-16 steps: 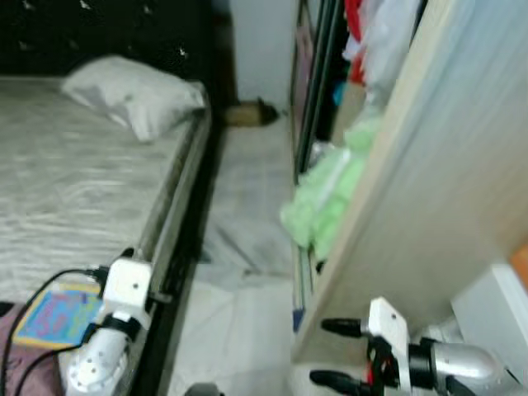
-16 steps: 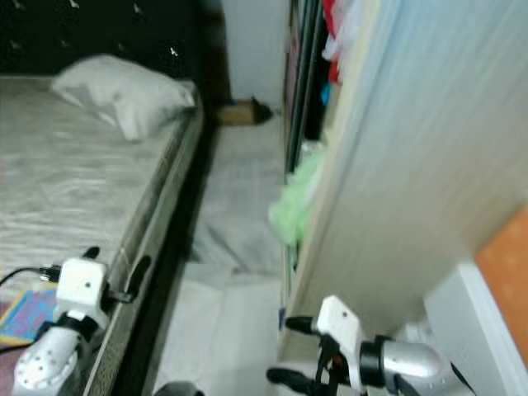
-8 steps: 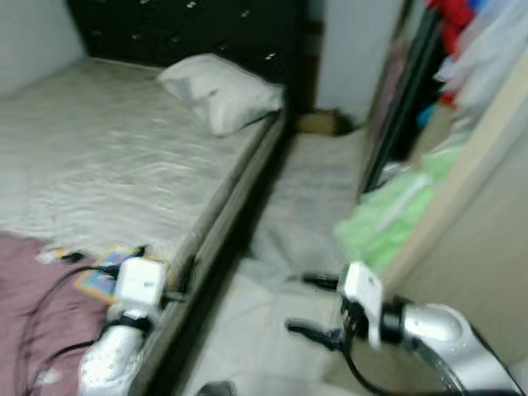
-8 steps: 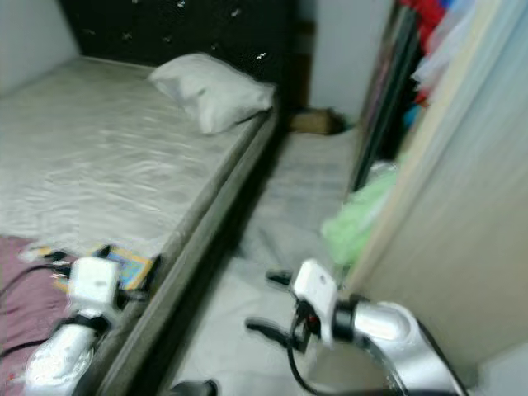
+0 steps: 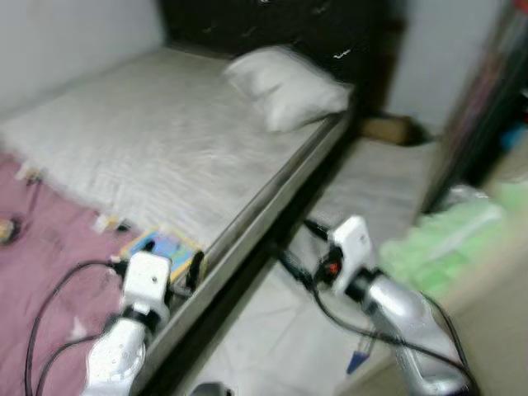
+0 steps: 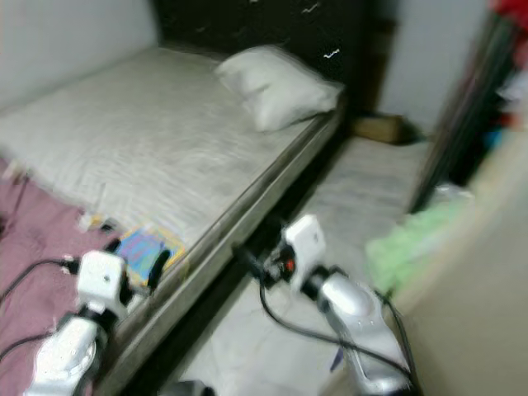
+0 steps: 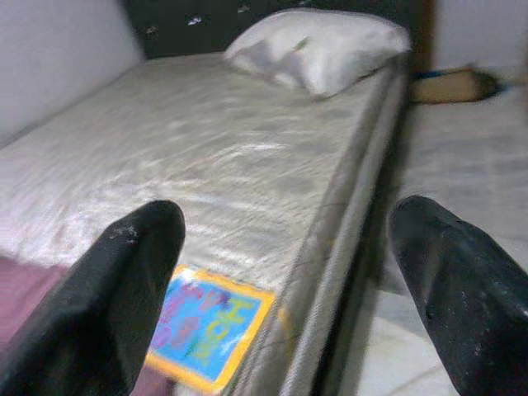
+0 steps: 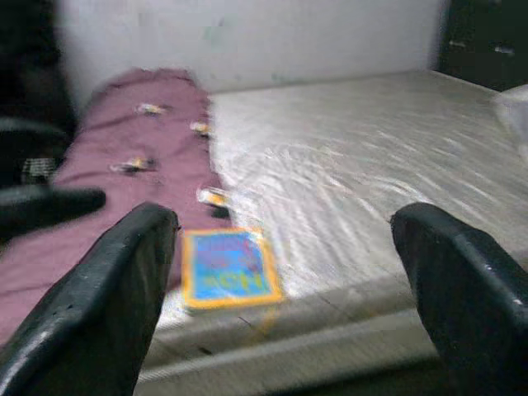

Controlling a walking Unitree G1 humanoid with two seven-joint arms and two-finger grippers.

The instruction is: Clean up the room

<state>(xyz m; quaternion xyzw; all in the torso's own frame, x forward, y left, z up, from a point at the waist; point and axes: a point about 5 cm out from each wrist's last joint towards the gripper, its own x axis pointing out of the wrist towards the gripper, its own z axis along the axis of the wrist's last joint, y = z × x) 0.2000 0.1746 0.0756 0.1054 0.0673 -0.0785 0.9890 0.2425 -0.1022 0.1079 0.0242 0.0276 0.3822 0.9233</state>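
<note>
Left gripper [image 7: 289, 305] spread wide, colourful book [image 7: 210, 326] on bed [image 7: 223, 157], pillow [image 7: 318, 49]

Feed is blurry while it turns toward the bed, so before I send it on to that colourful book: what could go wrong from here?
1. The book lies right at the bed edge; a clumsy grab by the open left gripper could push it onto the floor.
2. Black cables loop over the purple blanket and could snag.
3. The open right gripper hangs close to the bed frame and might knock it.

The left gripper [image 7: 289, 297] sits low at lower left, fingers spread wide. The right gripper [image 5: 295, 247], mid-frame, reaches leftward, fingers apart too.
</note>
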